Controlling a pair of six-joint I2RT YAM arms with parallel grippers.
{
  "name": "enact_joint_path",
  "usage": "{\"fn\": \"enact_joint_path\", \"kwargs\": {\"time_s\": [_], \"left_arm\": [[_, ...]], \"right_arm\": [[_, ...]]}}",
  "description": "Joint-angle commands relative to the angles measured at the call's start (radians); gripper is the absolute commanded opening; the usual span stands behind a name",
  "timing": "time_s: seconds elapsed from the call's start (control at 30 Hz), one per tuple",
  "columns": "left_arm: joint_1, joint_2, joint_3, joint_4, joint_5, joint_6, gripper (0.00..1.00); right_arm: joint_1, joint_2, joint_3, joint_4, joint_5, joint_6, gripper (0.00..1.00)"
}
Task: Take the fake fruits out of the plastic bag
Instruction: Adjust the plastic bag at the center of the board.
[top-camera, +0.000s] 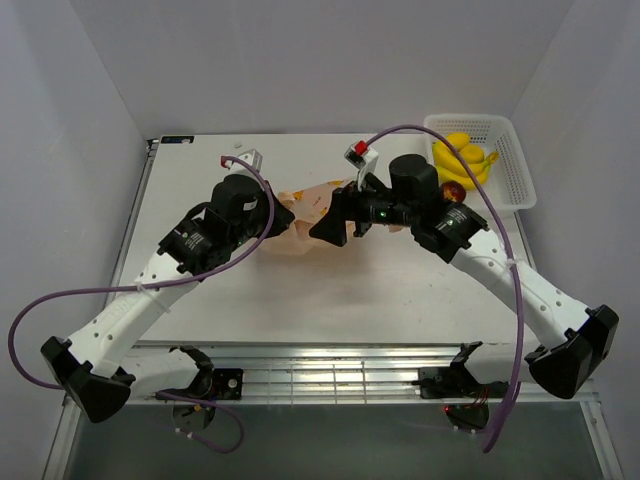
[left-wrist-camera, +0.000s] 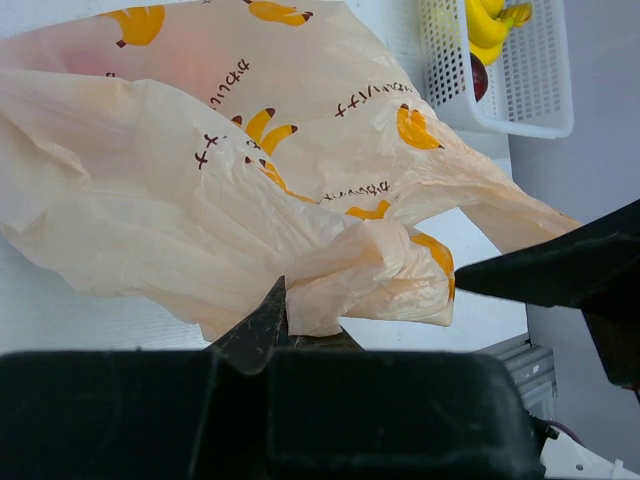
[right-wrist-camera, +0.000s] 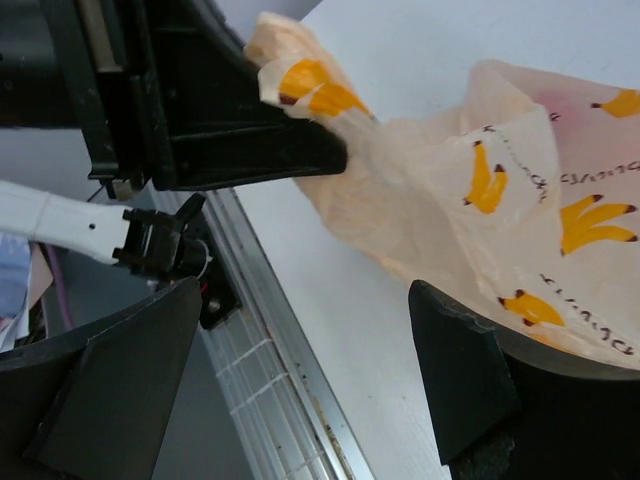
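The plastic bag (top-camera: 312, 203) hangs crumpled above the table between my two grippers. It fills the left wrist view (left-wrist-camera: 230, 170), pale peach with yellow bananas and lettering. My left gripper (left-wrist-camera: 300, 322) is shut on a bunched fold of the bag's edge; it also shows in the top view (top-camera: 284, 228). My right gripper (right-wrist-camera: 300, 370) is open and empty, its jaws wide apart just beside the bag (right-wrist-camera: 480, 200), and it shows in the top view (top-camera: 326, 226). The fake fruits are hidden inside the bag; only a faint reddish tint (left-wrist-camera: 185, 50) shows through the film.
A white lattice basket (top-camera: 512, 165) stands at the back right with a yellow banana bunch (top-camera: 462, 157) and a small dark red fruit (top-camera: 452, 190). The table's metal front rail (right-wrist-camera: 290, 370) runs along the near edge.
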Motion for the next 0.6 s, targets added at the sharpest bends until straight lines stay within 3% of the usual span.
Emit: {"fn": "enact_joint_path", "kwargs": {"time_s": [0.0,0.23,0.47,0.57], "left_arm": [[-0.004,0.0,0.006,0.021,-0.01,-0.008,0.0],[-0.004,-0.008,0.005,0.021,0.01,-0.021,0.0],[-0.004,-0.04,-0.015,0.019,0.012,-0.031,0.0],[-0.004,-0.057,-0.026,0.017,0.004,-0.033,0.0]], "right_arm": [[0.029,0.021,-0.037,0.029,-0.106,0.021,0.9],[0.035,0.104,-0.042,0.086,-0.143,0.03,0.9],[0.032,0.228,0.032,0.1,0.131,0.013,0.9],[0.004,0.259,0.031,0.111,0.122,0.029,0.9]]}}
